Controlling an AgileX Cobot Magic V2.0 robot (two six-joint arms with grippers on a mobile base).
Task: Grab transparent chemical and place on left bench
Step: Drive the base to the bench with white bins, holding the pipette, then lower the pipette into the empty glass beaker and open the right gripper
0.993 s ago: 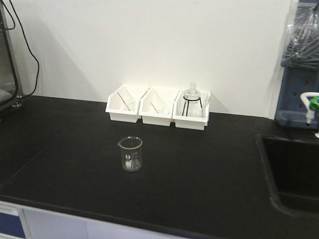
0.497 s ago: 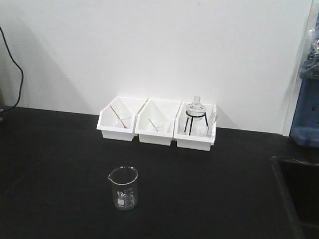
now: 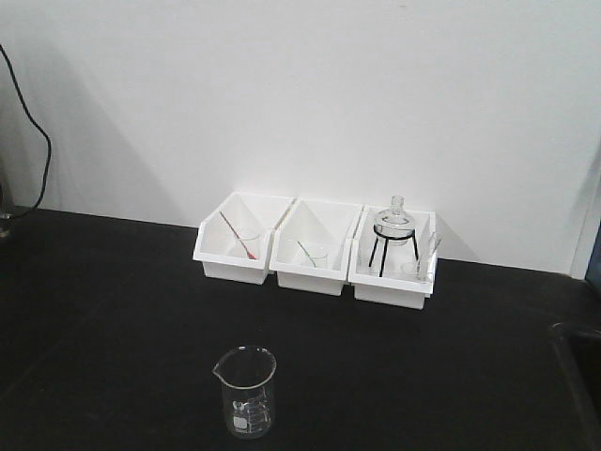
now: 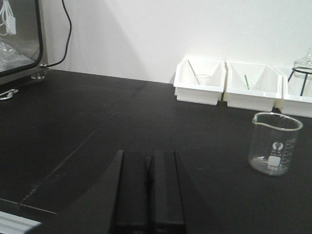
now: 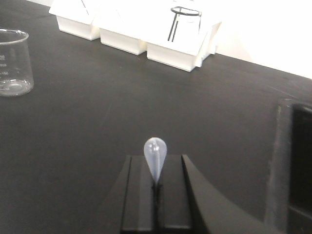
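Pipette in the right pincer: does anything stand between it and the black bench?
Nothing visible. The right pincer holds the pipette over bare bench; the beaker stands off to the left.

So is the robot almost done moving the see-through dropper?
About halfway. Done: the grab, since the right gripper is shut on the transparent chemical, its bulb poking out in front. In hand: holding it over the bench, with the beaker and white bins ahead. Left: setting it down on the black top and letting go. The left gripper is shut and empty.
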